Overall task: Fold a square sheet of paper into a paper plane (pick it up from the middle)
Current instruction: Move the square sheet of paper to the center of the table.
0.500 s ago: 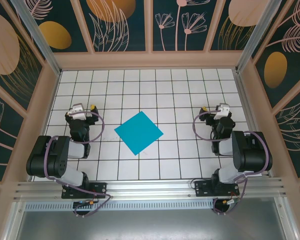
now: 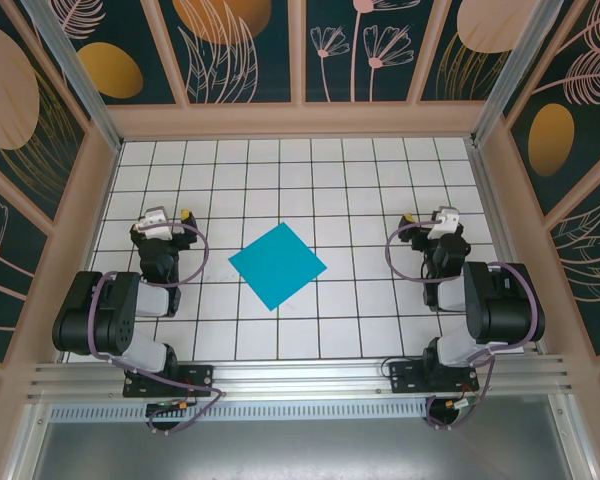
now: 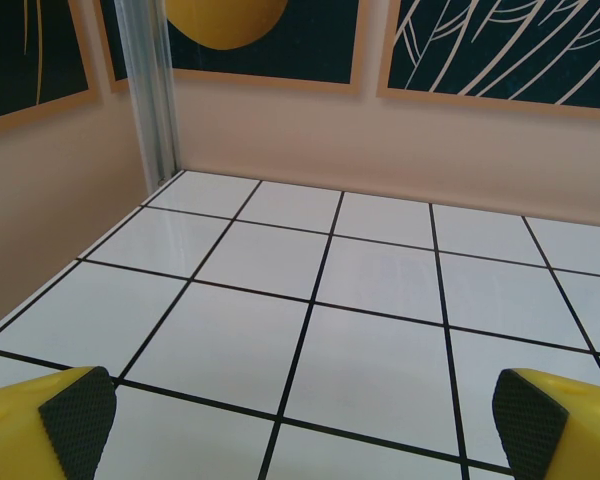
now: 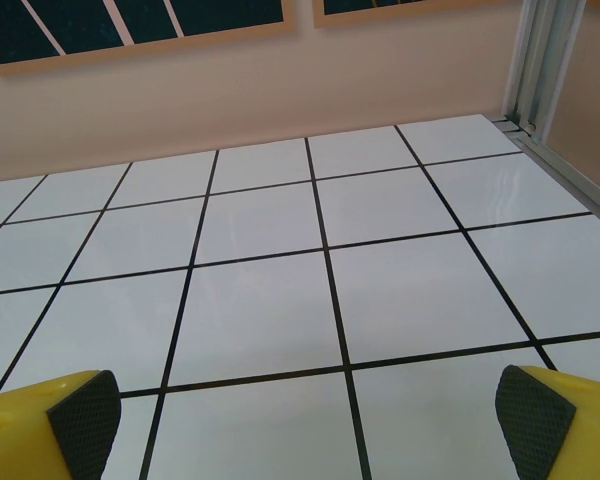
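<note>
Thin teal sheet [image 2: 278, 264], square and smooth, flat at the middle of the tabletop [image 2: 380, 180], turned corner-on like a diamond. Beneath it glossy white tiles [image 2: 360, 300], ruled by black grid lines. Left tool [image 2: 170, 216] well to the left of the sheet, right tool [image 2: 425, 218] well to the right, both clear of the paper. In the left wrist view, yellow fingers [image 3: 20, 425] spread wide apart, each faced with a dark pad [image 3: 80, 408] of finely knurled rubber (bare tile between them). Likewise in the right wrist view: fingers [image 4: 580, 425] wide apart, pads [image 4: 83, 412] dark and stippled, gripping nothing. Around the tabletop, smooth peach walls [image 2: 300, 120] with dark panels [image 2: 240, 50] of leaf and flower outlines.
</note>
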